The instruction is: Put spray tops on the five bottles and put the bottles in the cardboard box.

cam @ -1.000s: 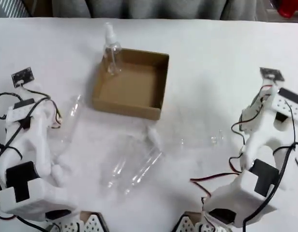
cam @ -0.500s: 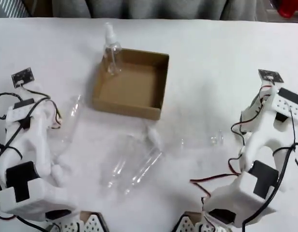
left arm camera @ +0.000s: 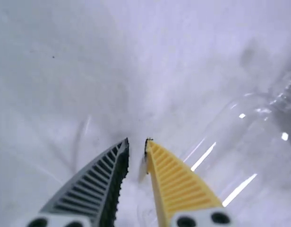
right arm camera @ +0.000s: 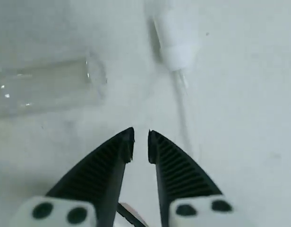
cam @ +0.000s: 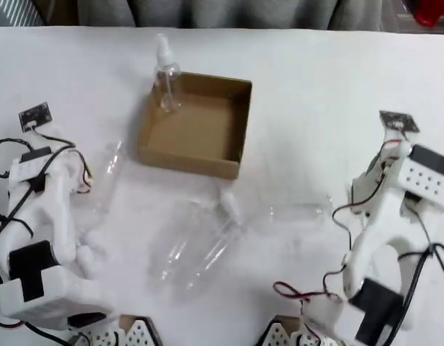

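Left gripper (left arm camera: 136, 140): grey and yellow jaws almost pressed together, empty, with a clear plastic bottle (left arm camera: 240, 156) lying just beside the yellow jaw. Right gripper (right arm camera: 141, 131): black jaws likewise nearly closed on nothing, a white spray top (right arm camera: 176, 38) lying ahead of the tips. Plain white table (cam: 316, 72); the brown cardboard box (cam: 186, 162) sits well beyond both.

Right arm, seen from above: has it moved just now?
Yes. On the right arm, the black lower joint slid toward the picture's bottom edge, away from the cardboard box.
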Controlling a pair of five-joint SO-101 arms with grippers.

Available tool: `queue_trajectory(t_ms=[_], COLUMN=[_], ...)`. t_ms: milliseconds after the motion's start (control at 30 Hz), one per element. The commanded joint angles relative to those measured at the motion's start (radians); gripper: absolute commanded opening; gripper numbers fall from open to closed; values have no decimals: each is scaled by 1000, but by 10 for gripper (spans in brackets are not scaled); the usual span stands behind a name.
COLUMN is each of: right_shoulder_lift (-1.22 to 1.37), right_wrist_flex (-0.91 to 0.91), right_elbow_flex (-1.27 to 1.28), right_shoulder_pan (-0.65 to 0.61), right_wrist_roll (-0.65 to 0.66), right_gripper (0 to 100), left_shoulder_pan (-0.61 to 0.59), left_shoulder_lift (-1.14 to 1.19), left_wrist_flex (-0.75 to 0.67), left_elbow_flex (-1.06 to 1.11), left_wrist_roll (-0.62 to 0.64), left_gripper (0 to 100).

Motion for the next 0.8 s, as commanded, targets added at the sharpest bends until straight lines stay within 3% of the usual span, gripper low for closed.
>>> queue_trajectory(t_ms=[0,400,500,767], right_shoulder_lift=[-143,-532,-542,-460], right_wrist_flex=[-36,-211,-294,-417], right_elbow_flex=[104,506,559,589], right_shoulder_pan=[-21,-142,-142,-145], right_wrist_roll=[-11,-12,-71,-87], right_gripper=[16,16,18,18], left_shoulder_pan=[13,12,12,-1], left_shoulder_lift=[-21,-21,-24,-22], left_wrist_flex=[11,12,28,353], left_elbow_flex=[-15,-18,-25,-284], left_wrist_roll=[-6,-6,-8,-126], left_gripper=[76,76,76,76])
